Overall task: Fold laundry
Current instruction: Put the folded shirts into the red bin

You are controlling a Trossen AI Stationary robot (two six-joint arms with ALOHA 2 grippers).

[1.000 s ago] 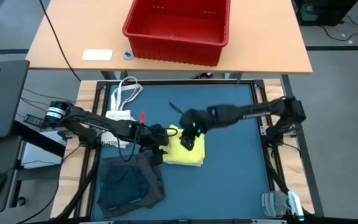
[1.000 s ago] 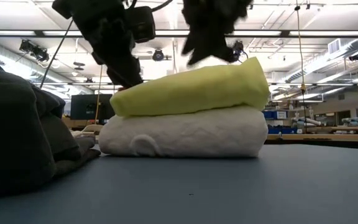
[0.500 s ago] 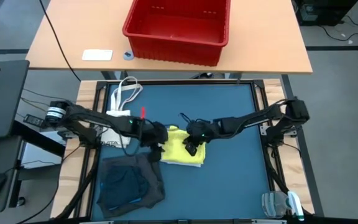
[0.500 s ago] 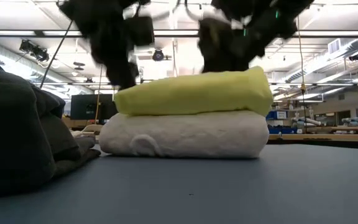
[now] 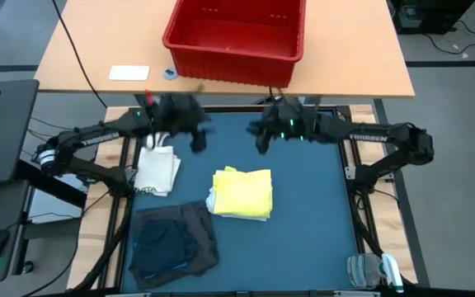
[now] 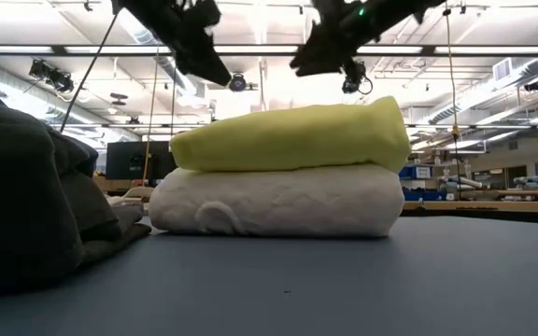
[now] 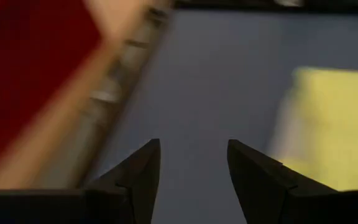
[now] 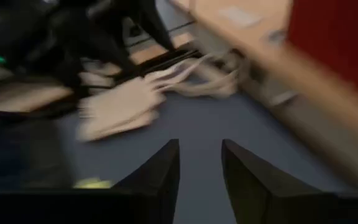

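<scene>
A folded yellow garment (image 5: pixel 242 192) lies flat on a folded white one (image 6: pixel 274 201), near the middle of the blue mat. A heap of dark grey and navy garments (image 5: pixel 172 242) rests on the mat at the near left. My left gripper (image 5: pixel 195 136) hovers open, high above the mat's far left part. My right gripper (image 5: pixel 261 137) hovers open, above the far middle. Both are clear of the stack. In the left wrist view the yellow garment (image 7: pixel 328 130) shows beyond the left gripper (image 7: pixel 194 163).
A cream tote bag (image 5: pixel 157 169) lies at the mat's left edge, also in the right wrist view (image 8: pixel 120 109). A red bin (image 5: pixel 236 35) stands on the wooden table beyond the far edge. A clear plastic item (image 5: pixel 371 270) sits off the near right corner.
Both grippers have risen off the yellow garment and pulled back toward the far edge, the left one swinging to the far left and the right one to the far middle. The yellow garment has stayed folded on the white one.
</scene>
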